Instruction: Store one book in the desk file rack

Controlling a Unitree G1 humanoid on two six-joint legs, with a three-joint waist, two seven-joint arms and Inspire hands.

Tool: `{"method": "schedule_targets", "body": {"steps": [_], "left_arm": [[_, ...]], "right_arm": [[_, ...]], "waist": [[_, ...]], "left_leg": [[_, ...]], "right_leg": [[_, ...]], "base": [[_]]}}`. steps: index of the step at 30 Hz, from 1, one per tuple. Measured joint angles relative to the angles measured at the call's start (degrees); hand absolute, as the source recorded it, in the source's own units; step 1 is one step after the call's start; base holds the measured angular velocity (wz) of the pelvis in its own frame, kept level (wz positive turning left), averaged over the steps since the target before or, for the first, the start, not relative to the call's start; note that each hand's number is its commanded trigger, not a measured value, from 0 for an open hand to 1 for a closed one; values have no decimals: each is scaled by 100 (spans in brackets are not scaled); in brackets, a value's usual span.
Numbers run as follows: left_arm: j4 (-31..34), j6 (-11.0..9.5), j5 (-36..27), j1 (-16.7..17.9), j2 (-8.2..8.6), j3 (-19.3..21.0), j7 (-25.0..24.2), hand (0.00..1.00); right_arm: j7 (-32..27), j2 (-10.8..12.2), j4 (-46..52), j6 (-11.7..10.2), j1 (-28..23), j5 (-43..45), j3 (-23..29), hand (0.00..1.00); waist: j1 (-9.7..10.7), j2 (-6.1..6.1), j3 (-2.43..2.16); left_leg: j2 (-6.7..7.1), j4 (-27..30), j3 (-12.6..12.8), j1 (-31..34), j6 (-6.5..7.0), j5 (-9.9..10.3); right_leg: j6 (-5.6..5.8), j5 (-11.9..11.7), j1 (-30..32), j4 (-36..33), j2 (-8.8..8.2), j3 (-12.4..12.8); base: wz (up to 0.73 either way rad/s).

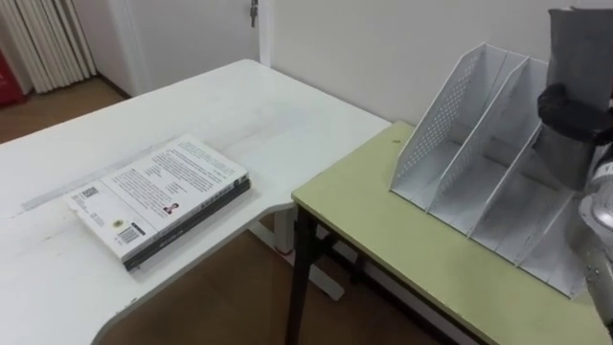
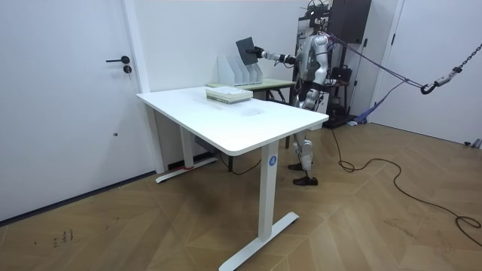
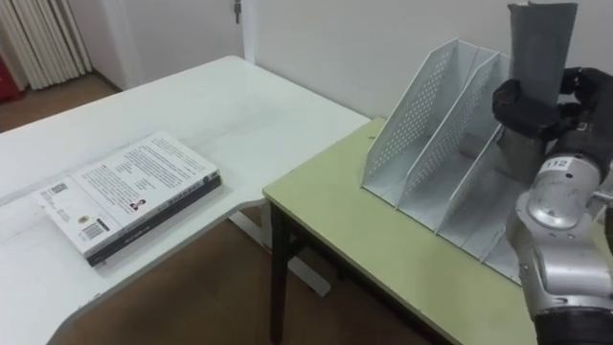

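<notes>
The right hand point(image 3: 533, 107) has its fingers curled round a dark grey book point(image 3: 542, 43), clamped about the lower half. It holds the book upright over the rack point(image 3: 421, 129). The lower edge of the book lies at the level of the rack's middle dividers. Whether it is already inside a compartment cannot be told, since the hand and forearm cover that part. The rack is white, with perforated side walls and slanted dividers, and the compartments that show hold nothing. It stands at the back of a green table point(image 3: 369, 235), close to the wall. The table top before the rack is bare, so nothing lies between the robot and the rack's open side.

Left of the rack, and just beside the green table, stands a white desk point(image 3: 196, 101). On it, well apart from the rack, lies a flat stack of books point(image 3: 129, 192), a white cover on top and a darker volume beneath. In the room view the robot stands at the right of the green table with its right arm stretched out toward the rack. A white door point(image 2: 75, 98) is well off to that view's left of the rack.
</notes>
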State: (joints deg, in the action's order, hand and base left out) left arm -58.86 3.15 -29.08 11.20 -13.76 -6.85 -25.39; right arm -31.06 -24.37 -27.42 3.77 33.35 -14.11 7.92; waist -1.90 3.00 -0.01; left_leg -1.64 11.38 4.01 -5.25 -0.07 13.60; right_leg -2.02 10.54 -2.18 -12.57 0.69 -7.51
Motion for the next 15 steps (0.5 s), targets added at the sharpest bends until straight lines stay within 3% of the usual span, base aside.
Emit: {"method": "schedule_targets", "body": {"steps": [4, 5, 6, 7, 15], "left_arm": [[4, 144, 0, -25, -21, 23, 3, 0], [4, 177, -2, -26, -24, 27, 3, 0], [4, 187, -2, -26, -24, 27, 4, 0], [4, 195, -2, -25, -23, 31, 8, 0], [51, 287, -5, -16, -22, 49, 127, 0]], "right_arm": [[-2, -76, -99, 16, 44, -133, 6, 97], [-1, -76, -100, 42, 44, -134, 8, 74], [-1, -77, -100, 66, 44, -134, 11, 58], [-4, -78, -100, 119, 45, -139, 16, 0], [-15, -128, -115, 212, 58, -609, 14, 0]], "waist": [[8, -5, -1], [16, -11, -4], [21, -13, -5], [25, -13, -6], [17, -33, -17]], "left_leg": [[3, 4, -1, -4, 1, -1], [4, 6, -1, -3, 1, -1], [5, 7, -2, -2, 1, -1], [7, 7, -6, 0, 1, -1], [12, 20, -4, 18, 1, -1]], "right_leg": [[0, 0, -4, -2, -2, 2], [0, 0, -4, -4, -3, 2], [1, 0, -5, -5, -4, 1], [1, 0, -5, -5, -4, 0], [2, 1, 10, -4, -9, 3]], "base": [[0], [0], [0], [0], [0]]}}
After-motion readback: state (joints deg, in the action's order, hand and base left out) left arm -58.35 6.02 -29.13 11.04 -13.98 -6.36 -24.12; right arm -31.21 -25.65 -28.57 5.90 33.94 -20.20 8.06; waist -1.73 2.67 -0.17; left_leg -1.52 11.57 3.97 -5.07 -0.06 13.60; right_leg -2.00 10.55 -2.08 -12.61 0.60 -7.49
